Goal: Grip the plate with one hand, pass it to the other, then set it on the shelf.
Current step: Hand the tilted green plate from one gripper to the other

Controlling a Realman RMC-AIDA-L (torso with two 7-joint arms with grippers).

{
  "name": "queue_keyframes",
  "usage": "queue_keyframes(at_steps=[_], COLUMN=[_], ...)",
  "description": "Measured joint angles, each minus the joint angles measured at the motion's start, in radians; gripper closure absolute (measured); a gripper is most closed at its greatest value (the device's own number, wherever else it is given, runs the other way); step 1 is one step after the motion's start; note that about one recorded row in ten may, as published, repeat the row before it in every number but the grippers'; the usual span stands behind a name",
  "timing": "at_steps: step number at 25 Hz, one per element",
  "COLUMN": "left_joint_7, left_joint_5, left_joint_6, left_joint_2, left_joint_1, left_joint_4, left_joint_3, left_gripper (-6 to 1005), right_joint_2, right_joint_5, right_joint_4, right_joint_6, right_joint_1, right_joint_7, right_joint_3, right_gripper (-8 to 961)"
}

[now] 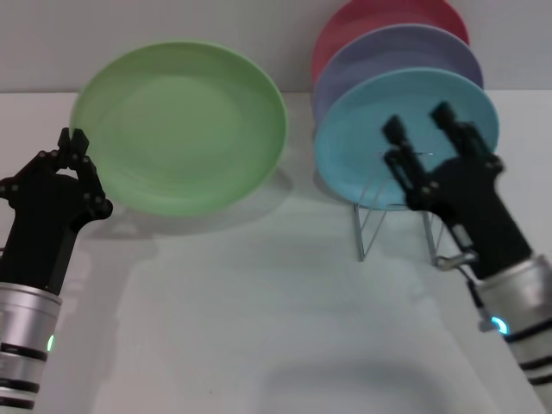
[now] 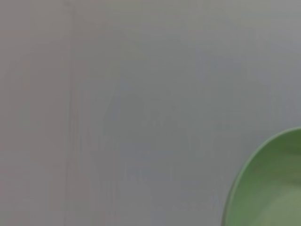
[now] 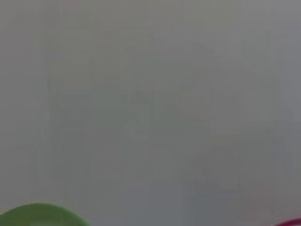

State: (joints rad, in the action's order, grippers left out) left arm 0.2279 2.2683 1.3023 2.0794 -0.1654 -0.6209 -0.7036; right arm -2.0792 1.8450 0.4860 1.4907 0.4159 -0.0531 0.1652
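Head view shows the left gripper (image 1: pixel 76 142) with its fingers pinched together on the left rim of the light green plate (image 1: pixel 179 125), which it holds up off the table, tilted so its face looks toward the camera; its shadow falls on the surface just below. The right gripper (image 1: pixel 419 121) stands well apart on the other side, fingers spread wide with nothing between them, raised in front of the turquoise plate (image 1: pixel 362 147). That plate stands on edge in the silver wire shelf (image 1: pixel 371 228), with a lavender plate (image 1: pixel 388 52) behind it and a red plate (image 1: pixel 362 21) behind that, all three leaning the same way. The shelf's thin legs rest on the white table (image 1: pixel 259 328), smooth and faintly glossy, which runs back to a pale plain wall (image 1: pixel 34 43). Both forearms are silver with black bands, ending in black grippers, with a small light on each forearm, green on the left and blue on the right. Left wrist view catches only a curved edge of the green plate (image 2: pixel 268 188) against a grey blur; right wrist view gives a sliver of green and a trace of red at its border.
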Motion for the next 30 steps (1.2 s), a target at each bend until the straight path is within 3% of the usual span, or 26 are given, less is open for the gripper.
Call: queue_keyframes(at_steps=[7,18,30], left_joint_7=[0.093,0.104,0.108], left_joint_5=[-0.167,-0.180,-0.182], left_joint_6=[0.001,0.005,0.052], left_joint_2=[0.001,0.001,0.001], left_joint_1=[-0.050,-0.047,-0.038], left_joint_4=[0.002,0.000,0.007], left_joint_3=[0.094,0.112,0.154], left_gripper=[939,936,932], right_joint_2=[-0.002,-0.004,-0.006], right_joint_5=[0.058,0.062,0.062], right_joint_4=[0.017,0.035,0.049], right_joint_6=[-0.115,-0.264,-0.328], right_joint_1=[0.059,0.115,0.151], right_joint_7=[0.002,0.003,0.003], right_joint_3=[0.003,0.018,0.019], right_gripper=[291,292,291])
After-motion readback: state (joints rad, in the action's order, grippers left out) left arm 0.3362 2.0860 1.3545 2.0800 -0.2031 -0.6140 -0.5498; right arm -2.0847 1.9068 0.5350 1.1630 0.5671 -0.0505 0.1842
